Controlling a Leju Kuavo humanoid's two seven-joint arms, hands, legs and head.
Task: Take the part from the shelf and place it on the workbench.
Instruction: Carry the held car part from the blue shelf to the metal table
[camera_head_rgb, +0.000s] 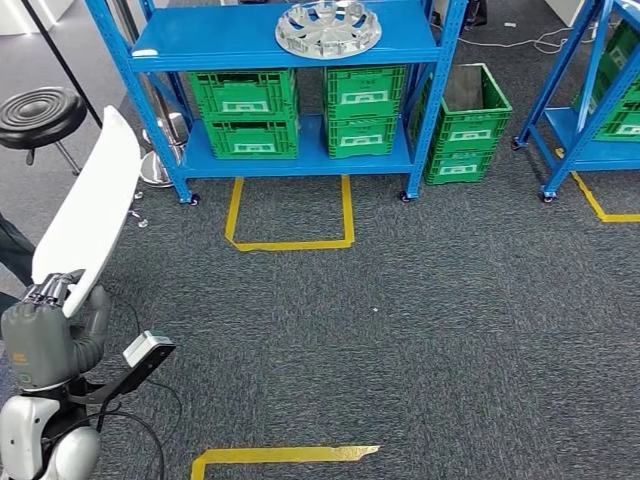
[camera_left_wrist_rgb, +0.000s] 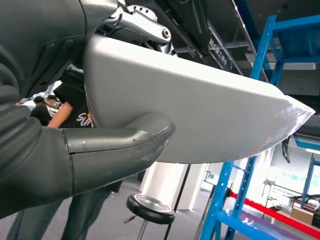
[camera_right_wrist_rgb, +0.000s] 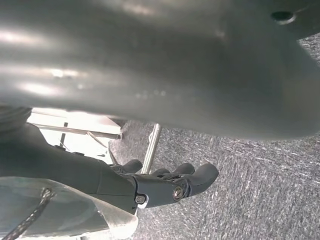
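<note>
Low at left, left robot hand gripping white part, slanting upward, right robot hand's fingers seemingly empty

**Shelf and floor**

A blue shelf stands far centre on grey carpet. Its top deck bears a silver hubcap; the lower deck carries green crates — another crate sits on the carpet, right. Yellow tape marks the floor.

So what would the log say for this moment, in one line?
left robot hand: holds white panel | right robot hand: hanging, empty | blue shelf: ahead | workbench: unseen
</note>
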